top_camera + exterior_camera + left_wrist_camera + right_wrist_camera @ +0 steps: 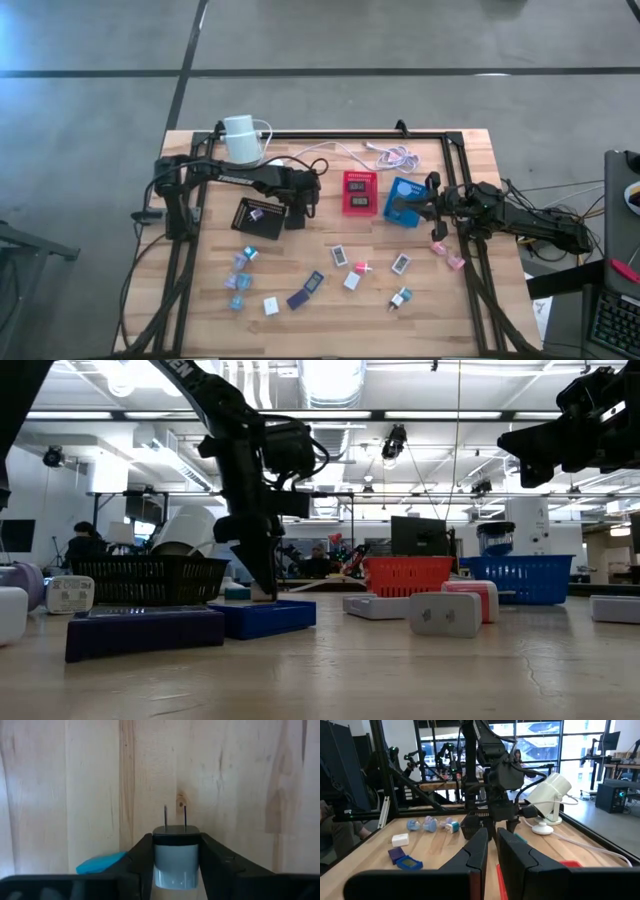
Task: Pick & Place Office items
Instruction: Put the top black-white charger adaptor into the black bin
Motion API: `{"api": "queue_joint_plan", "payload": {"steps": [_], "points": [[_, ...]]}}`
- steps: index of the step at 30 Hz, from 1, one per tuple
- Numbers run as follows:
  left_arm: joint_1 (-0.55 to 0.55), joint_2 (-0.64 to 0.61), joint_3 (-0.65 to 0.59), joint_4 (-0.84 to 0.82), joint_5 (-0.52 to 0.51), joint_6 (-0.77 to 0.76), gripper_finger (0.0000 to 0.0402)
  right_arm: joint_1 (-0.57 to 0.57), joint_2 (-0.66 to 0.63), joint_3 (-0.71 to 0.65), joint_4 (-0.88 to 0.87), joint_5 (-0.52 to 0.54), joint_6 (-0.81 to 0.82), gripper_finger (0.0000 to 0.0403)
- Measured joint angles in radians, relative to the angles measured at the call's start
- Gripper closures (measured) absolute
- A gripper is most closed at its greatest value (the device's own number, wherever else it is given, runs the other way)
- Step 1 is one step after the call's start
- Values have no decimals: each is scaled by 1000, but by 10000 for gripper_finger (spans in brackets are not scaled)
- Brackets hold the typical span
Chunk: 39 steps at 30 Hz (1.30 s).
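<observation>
Left gripper is pinching a small white plug adapter on the bare wood just beside the black tray, prongs pointing away, so it is needing a square, centred squeeze before lifting; right gripper is waiting, pressed together, over the blue tray

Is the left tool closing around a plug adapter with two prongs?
Yes. In the left wrist view the left tool has a finger on each side of a white adapter whose two metal prongs stick out.
</observation>
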Motion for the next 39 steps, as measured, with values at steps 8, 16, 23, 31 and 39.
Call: {"api": "queue_joint_plan", "payload": {"steps": [8,16,23,31,39], "points": [[-3,-43,0,-30,2,-5,278,0,0,0,-1,0,-8,364],[-59,-204,-28,9,-1,-46,278,0,0,0,-26,1,0,364],[-112,-435,-116,47,2,-54,278,0,1,0,-30,1,2,364],[-127,-776,-341,233,27,-91,278,0,0,0,-30,1,7,364],[-128,-1107,-592,394,49,-122,278,0,0,0,-29,1,10,364]]}}
